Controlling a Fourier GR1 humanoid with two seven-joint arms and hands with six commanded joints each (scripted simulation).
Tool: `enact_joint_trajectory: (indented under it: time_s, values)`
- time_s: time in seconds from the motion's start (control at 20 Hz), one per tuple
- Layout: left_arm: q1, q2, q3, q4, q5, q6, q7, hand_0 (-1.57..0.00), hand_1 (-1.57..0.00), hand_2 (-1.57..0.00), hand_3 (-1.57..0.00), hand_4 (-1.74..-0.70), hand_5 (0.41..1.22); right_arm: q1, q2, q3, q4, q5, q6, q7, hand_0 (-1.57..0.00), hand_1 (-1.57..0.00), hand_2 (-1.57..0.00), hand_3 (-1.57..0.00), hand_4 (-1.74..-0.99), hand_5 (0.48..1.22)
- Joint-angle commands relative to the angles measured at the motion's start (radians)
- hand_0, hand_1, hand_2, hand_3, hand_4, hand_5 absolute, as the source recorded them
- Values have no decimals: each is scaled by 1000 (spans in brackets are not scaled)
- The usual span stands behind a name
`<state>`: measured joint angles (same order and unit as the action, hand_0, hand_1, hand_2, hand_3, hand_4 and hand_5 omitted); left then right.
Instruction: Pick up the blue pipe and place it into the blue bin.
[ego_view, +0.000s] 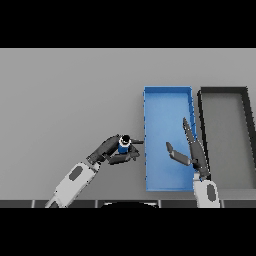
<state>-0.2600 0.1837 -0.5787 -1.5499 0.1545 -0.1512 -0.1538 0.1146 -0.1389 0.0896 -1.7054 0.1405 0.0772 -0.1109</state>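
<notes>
Left hand (114, 150) curled around short blue cylindrical pipe (123, 145), gripping it just left of the shallow blue rectangular bin (148, 140), near its near-left side. Right hand (191, 150) over bin's near right part, fingers straight, thumb spread, holding nothing. Dark grey rectangular bin (246, 135) beside blue one, to the right, on grey table (65, 100)
</notes>
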Motion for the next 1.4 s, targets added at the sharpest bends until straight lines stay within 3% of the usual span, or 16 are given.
enact_joint_trajectory:
  time_s: [0.0,0.25,0.55,0.7,0.85,0.95,1.1,1.35]
  values:
    - [-1,11,3,-16,9,-4,17,-1551,-1553,-1555,-1445,-1723,1214,9,0,1,-1,-2,4,-11,1,1,1,1,-1217,635]
    - [-31,3,-15,-59,15,-8,107,-1564,-1565,-1566,-1442,-1727,1219,4,-7,-6,-7,-2,0,-4,1,1,1,1,-1189,631]
    - [-35,8,-6,-53,24,-25,113,-1569,-1569,-1570,-1443,-1730,1219,21,1,-3,-25,-40,25,39,1,1,1,1,-1186,629]
    - [-25,0,-22,-35,-6,-23,109,-1570,-1570,-1570,-1442,-1730,1220,17,2,-8,-14,-50,31,31,1,1,1,1,-1207,619]
    - [-33,-2,-13,-36,-9,-18,102,-1571,-1571,-1571,-1438,-1731,1221,26,-6,-9,-67,-114,76,6,1,1,1,1,-1195,610]
    - [-26,0,-14,-41,-2,-26,107,-1571,-1571,-1571,-1440,-1731,1221,-17,-43,-31,-113,-251,155,73,1,1,1,1,-1199,593]
    - [-29,-2,-14,-42,-8,-26,113,-1571,-1571,-1571,-1440,-1730,1221,-55,-117,-14,-200,-379,256,171,1,1,1,1,-1232,550]
    - [-25,15,-7,-49,-7,-38,115,-1571,-1571,-1571,-1439,-1731,1221,-192,-210,59,-302,-477,351,305,1,1,1,1,-1297,523]
